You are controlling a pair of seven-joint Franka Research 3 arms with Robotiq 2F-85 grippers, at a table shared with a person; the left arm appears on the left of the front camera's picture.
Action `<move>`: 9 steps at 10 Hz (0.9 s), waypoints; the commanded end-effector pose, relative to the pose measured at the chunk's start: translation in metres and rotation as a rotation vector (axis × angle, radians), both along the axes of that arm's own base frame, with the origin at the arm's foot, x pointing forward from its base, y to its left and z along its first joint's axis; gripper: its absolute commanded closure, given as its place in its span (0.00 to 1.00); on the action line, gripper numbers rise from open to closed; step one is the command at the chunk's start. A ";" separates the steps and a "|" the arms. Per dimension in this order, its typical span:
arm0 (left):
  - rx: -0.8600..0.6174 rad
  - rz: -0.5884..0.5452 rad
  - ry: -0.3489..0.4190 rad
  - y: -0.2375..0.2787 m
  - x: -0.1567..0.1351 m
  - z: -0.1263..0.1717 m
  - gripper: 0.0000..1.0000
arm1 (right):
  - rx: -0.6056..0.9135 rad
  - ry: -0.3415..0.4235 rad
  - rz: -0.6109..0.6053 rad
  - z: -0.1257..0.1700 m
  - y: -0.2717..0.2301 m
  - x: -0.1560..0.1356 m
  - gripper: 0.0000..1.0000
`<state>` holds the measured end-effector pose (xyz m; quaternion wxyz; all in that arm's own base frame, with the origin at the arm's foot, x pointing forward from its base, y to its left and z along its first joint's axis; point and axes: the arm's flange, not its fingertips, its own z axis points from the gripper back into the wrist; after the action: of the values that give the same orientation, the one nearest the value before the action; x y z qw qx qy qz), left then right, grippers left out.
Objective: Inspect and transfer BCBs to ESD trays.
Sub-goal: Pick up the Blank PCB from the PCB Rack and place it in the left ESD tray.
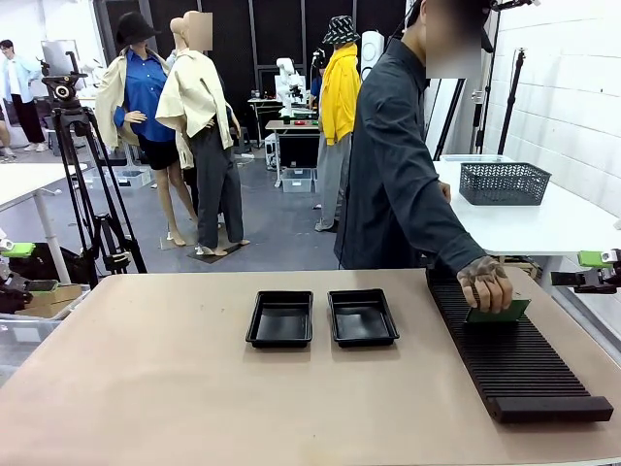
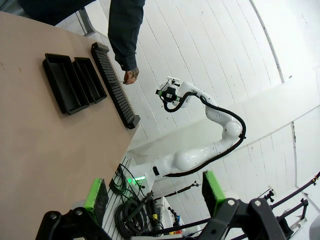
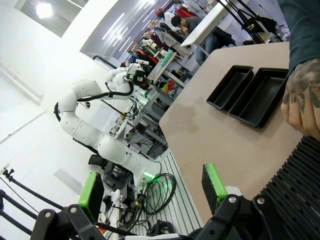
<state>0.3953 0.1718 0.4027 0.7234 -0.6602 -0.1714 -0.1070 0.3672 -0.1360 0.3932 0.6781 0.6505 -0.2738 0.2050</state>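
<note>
Two empty black ESD trays (image 1: 280, 318) (image 1: 362, 316) lie side by side at the table's middle. At the right, a person's hand (image 1: 485, 283) holds a green PCB (image 1: 505, 312) on edge on a long black ribbed rack (image 1: 514, 364). My left gripper (image 2: 155, 192) hangs open off the table's left side, its green pads (image 2: 96, 195) wide apart, with the trays (image 2: 62, 82) far ahead. My right gripper (image 3: 151, 186) is open too, off the right side beside the rack (image 3: 295, 185), and the person's hand (image 3: 304, 100) is close ahead. Neither gripper has anything between its fingers.
The tan table (image 1: 146, 388) is bare on its left half and in front of the trays. A grey mesh basket (image 1: 504, 183) stands on a white table behind. A camera tripod (image 1: 82, 184) stands at the far left. The person leans in over the far right corner.
</note>
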 end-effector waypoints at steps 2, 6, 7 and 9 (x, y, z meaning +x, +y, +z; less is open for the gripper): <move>0.007 0.004 0.001 0.001 -0.002 0.000 0.00 | 0.001 -0.003 0.000 0.000 0.000 0.000 0.00; 0.007 0.004 0.001 0.001 -0.002 0.000 0.00 | 0.001 -0.003 0.000 0.000 0.000 0.000 0.00; 0.007 0.004 0.001 0.001 -0.002 0.000 0.00 | 0.001 -0.003 0.000 0.000 0.000 0.000 0.00; 0.007 0.004 0.001 0.001 -0.002 0.000 0.00 | 0.001 -0.003 0.000 0.000 0.000 0.000 0.00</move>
<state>0.3953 0.1718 0.4027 0.7234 -0.6602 -0.1714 -0.1070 0.3672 -0.1360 0.3932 0.6781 0.6505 -0.2738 0.2050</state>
